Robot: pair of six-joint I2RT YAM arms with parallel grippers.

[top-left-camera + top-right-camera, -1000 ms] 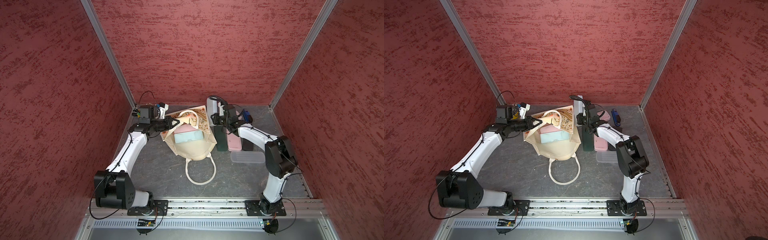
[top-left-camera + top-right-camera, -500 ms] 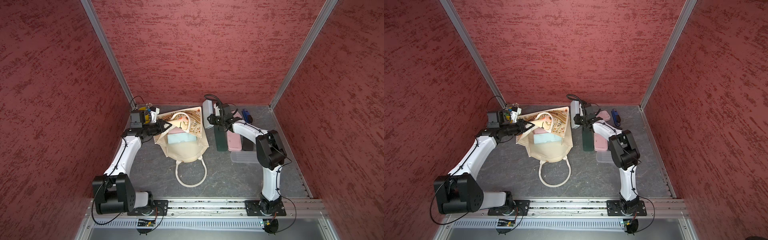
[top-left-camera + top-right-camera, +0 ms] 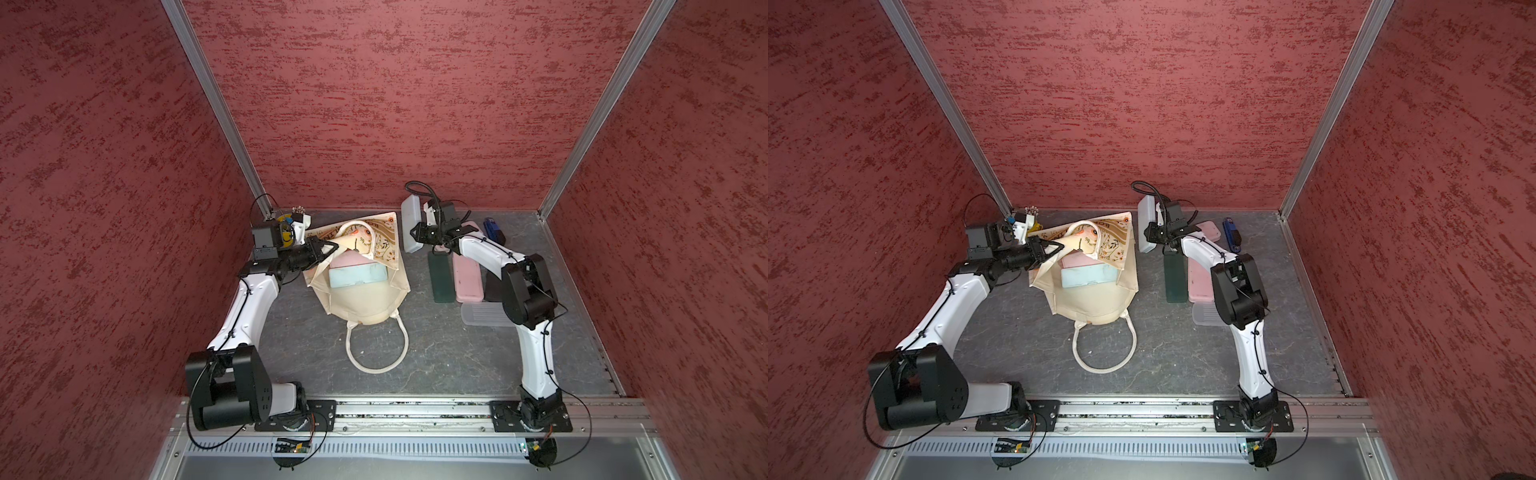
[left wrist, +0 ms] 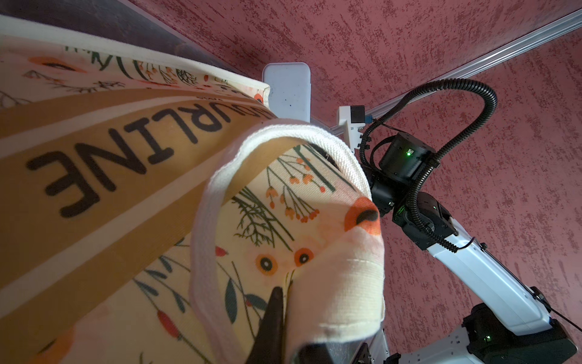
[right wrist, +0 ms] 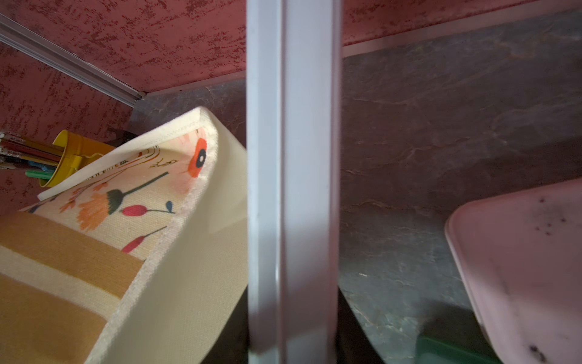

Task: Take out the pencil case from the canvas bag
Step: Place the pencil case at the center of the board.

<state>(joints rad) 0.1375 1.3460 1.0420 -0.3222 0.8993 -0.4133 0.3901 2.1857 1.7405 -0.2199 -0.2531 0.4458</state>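
Note:
The cream floral canvas bag lies on the floor with its mouth held open. My left gripper is shut on the bag's upper rim by a white handle, holding it up. Inside the bag lie a pale blue case and a pink one. My right gripper is shut on a whitish-grey pencil case. It holds the case upright in the air, just right of the bag and outside it.
A dark green case, a pink case and a clear lid lie under the right arm. A blue object sits at the back right. A yellow bucket of pencils stands at the back left. The bag's other handle loops forward.
The left gripper has drawn the bag's rim, and the bag with it, to the left. The right gripper has carried the whitish case a little to the left as well.

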